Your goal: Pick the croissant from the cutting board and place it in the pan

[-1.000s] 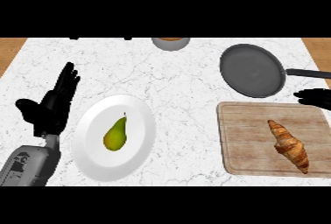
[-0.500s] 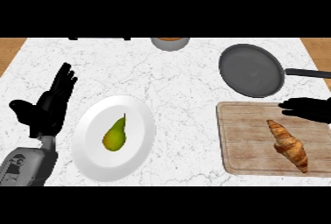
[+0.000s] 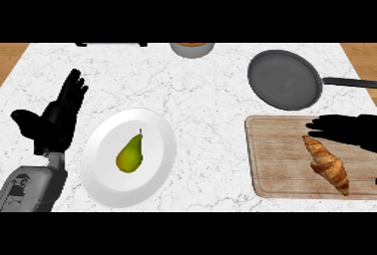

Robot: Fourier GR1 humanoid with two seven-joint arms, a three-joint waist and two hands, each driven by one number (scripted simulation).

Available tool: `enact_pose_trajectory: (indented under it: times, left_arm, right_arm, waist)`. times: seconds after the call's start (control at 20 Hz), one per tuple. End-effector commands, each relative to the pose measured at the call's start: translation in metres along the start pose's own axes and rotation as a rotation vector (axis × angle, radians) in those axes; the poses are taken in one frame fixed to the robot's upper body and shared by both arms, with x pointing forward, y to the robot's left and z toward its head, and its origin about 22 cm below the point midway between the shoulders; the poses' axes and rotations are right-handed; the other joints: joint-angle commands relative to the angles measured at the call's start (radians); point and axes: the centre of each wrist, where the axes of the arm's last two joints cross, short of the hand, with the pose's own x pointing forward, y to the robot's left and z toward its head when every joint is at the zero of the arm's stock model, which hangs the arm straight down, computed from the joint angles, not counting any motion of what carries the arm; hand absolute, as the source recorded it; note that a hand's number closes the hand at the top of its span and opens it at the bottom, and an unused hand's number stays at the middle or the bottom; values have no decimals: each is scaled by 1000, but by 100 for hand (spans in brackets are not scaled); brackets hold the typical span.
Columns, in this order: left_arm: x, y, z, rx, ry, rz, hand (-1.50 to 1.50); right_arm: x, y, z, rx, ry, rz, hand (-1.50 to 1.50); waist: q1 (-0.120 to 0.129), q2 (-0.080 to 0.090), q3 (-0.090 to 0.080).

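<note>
Croissant (image 3: 326, 164) lies on the board (image 3: 276, 164), right side of the counter (image 3: 199, 94), long axis running diagonally from upper left to lower right. Nothing holds it yet.

Right hand (image 3: 350, 130) comes in from the right edge, over the board's upper part, fingers (image 3: 318, 122) spread and pointing left, just above the croissant's upper tip. Open, holding nothing. Can't tell whether it touches the croissant or hangs just above it; the dark shape overlaps the tip's edge. Likely lined up there for a grasp from above, so this reads as the approach step, pick not yet done.

Pan (image 3: 285, 85) sits just beyond the board, toward the top, handle pointing right. Bowl of the pan is bare, so it is ready to receive. Short carry from board to pan, probably why the right hand does the job.

Left hand (image 3: 53, 122) is at the left edge, open, fingers up, resting beside the plate (image 3: 110, 174). Holds nothing, out of the way.

Plate carries a pear (image 3: 130, 155), a distractor, well apart from the board. A small bowl (image 3: 193, 49) is half cut off at the top edge.

Next move likely needs the fingers lowered around the croissant's middle, across its width, since the tips taper and could slip out.
</note>
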Motion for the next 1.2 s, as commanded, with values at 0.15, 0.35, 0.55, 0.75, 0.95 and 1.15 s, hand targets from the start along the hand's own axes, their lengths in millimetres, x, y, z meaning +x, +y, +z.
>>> enact_pose_trajectory:
  times: [0.15,0.35,0.55,0.75,0.95,1.15]
  left_arm:
    - [16,-5,-4,6,0,10,0]
    - [5,6,7,-9,-29,7,0]
    - [-17,8,7,-9,-2,3,0]
    - [0,6,3,-5,7,-6,0]
    - [1,-4,11,-13,-8,-4,0]
    - [-13,-6,5,-16,-9,5,0]
  right_arm:
    - [-7,20,-18,61,7,1,-150]
    - [-14,-3,-18,77,13,0,-150]
    - [-2,27,-49,88,29,44,-150]
    - [-19,38,-29,132,61,47,-150]
    - [-1,63,-51,177,47,63,-150]
    - [-2,54,-70,183,-11,55,150]
  waist:
    - [5,1,0]
    - [10,2,0]
    - [4,1,0]
    - [4,1,0]
    - [0,0,0]
    - [3,2,0]
